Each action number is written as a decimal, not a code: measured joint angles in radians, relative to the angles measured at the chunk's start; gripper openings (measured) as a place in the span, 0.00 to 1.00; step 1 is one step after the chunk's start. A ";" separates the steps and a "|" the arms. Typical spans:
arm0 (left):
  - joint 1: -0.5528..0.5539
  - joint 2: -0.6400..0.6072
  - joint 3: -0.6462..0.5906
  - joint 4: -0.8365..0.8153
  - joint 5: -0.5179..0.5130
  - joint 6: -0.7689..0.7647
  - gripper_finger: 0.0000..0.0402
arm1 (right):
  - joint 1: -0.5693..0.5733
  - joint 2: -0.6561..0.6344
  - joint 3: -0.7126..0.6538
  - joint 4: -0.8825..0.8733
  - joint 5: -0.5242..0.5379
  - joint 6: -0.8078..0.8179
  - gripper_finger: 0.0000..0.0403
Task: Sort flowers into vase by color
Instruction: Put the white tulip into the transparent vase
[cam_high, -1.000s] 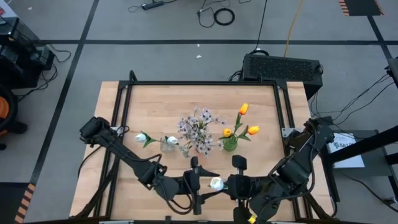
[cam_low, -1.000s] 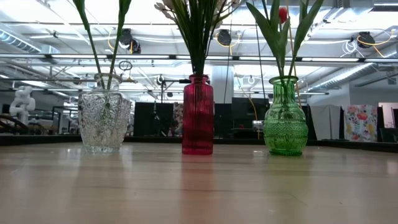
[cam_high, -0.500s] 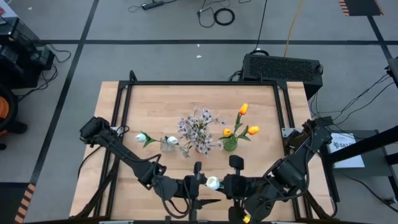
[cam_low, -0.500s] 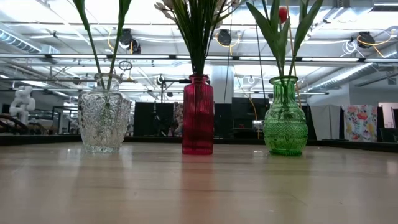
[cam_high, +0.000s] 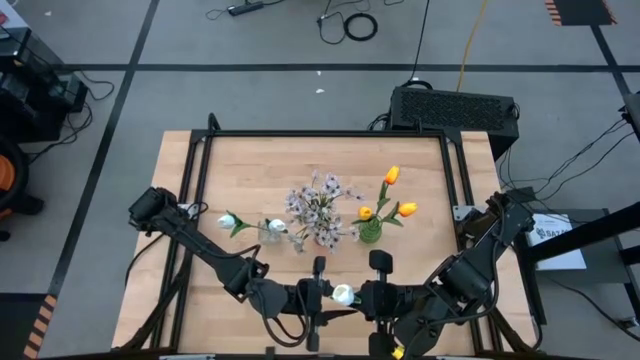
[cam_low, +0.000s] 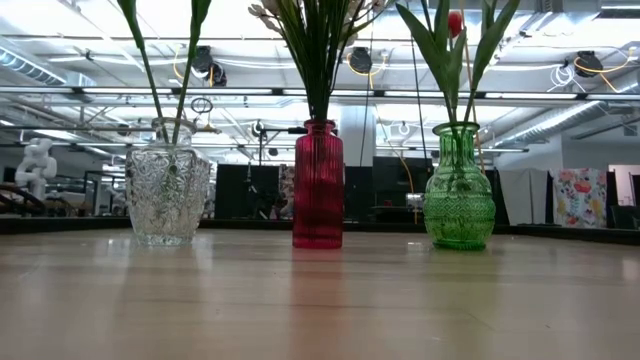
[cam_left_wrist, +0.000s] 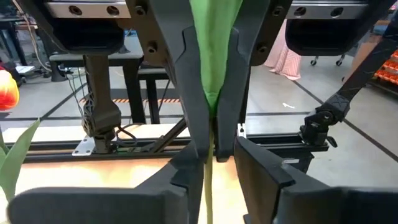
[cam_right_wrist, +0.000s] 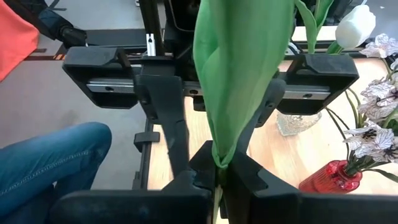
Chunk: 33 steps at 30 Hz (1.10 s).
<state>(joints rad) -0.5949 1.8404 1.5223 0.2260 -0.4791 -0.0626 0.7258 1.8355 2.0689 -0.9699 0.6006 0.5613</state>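
1. Both your claws meet at the near middle of the bench (cam_high: 230, 170), facing each other, with one white tulip (cam_high: 343, 294) between them. Its white head shows just between the two claw tips in the high view.

2. Your left claw (cam_high: 318, 296) is still closing on the tulip's stem; its wrist view shows the fingers (cam_left_wrist: 193, 106) with the green leaf and stem between them.

3. Your right claw (cam_high: 368, 296) looks clamped on the same stem (cam_right_wrist: 219, 180), with the leaf standing up between its fingers. So this reads as a handover, the right arm holding while the left closes.

4. The clear vase (cam_high: 272, 230), already holding a white tulip, stands on the left arm's side of the row; the red vase (cam_high: 325, 238) with pale blossoms sits in the middle, the green vase (cam_high: 369, 232) with orange tulips toward the right.

5. The white tulip belongs in the clear vase, so the left arm is nearer. I judge you need the stem hanging downward before lowering it.
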 joint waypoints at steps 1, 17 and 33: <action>0.000 0.000 0.000 0.000 0.000 0.007 0.23 | 0.000 0.000 0.000 0.000 0.000 0.000 0.02; -0.013 -0.008 0.000 -0.034 -0.025 0.044 0.03 | 0.026 -0.007 0.000 -0.009 0.015 -0.005 0.26; -0.142 -0.215 0.002 -0.356 -0.090 0.033 0.03 | 0.208 -0.107 0.000 -0.120 0.161 0.052 0.47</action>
<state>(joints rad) -0.7370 1.6257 1.5238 -0.1295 -0.5689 -0.0297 0.9338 1.7283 2.0686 -1.0897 0.7615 0.6130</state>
